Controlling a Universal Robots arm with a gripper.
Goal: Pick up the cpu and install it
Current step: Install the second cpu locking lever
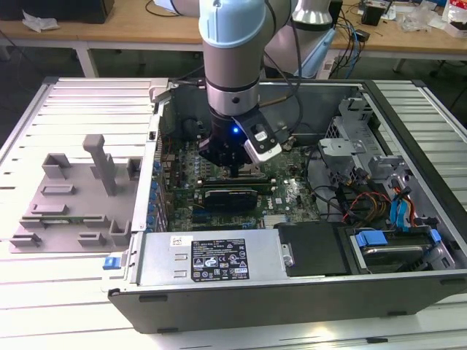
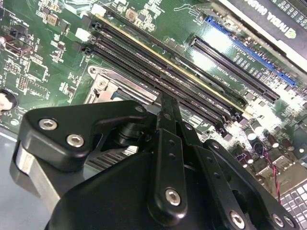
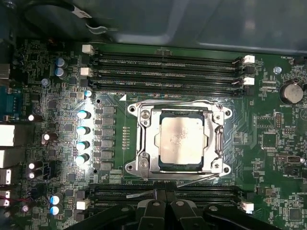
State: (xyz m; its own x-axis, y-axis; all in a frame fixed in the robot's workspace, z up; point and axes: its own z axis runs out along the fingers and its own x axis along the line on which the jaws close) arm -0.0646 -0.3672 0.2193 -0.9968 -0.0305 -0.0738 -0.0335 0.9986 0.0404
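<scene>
Gripper (image 3: 165, 203) fingers looked closed together, holding nothing, as I hovered beside the cpu (image 3: 181, 140) seated in its socket frame (image 3: 142, 143).

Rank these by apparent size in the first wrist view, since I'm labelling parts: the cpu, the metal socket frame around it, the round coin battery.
1. The metal socket frame, largest; it surrounds the chip.
2. The cpu, sitting inside that frame.
3. The round coin battery, clearly smallest.
All lie on the same board, so nearness barely skews this.
</scene>
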